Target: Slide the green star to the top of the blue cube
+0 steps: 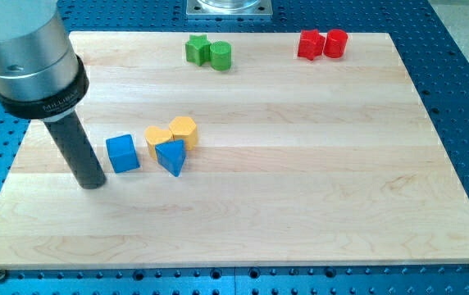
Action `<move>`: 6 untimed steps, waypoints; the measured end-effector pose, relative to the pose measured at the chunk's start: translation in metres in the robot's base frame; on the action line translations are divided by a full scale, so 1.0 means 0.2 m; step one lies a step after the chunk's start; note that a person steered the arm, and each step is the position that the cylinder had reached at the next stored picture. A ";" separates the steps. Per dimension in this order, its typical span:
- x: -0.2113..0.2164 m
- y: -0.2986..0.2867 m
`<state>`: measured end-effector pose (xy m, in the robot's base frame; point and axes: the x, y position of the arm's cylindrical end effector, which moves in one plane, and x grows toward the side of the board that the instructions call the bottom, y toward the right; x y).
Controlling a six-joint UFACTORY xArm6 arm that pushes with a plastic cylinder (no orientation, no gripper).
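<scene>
Green star (196, 49) sits far up-right of my tip (93, 183), a jawless rod beside the blue cube (122, 153)

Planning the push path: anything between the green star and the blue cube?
Camera view: bare board between the green star and the blue cube. The yellow blocks sit just right of that line. My tip is left of the cube.

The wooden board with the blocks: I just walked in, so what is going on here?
My tip rests on the board, just left of the blue cube, not touching any block. The green star sits untouched near the view's top, against a green cylinder. The slide toward the cube hasn't begun.
</scene>
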<state>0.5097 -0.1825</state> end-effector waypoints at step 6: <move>-1.25 -0.02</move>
<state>0.2604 -0.1870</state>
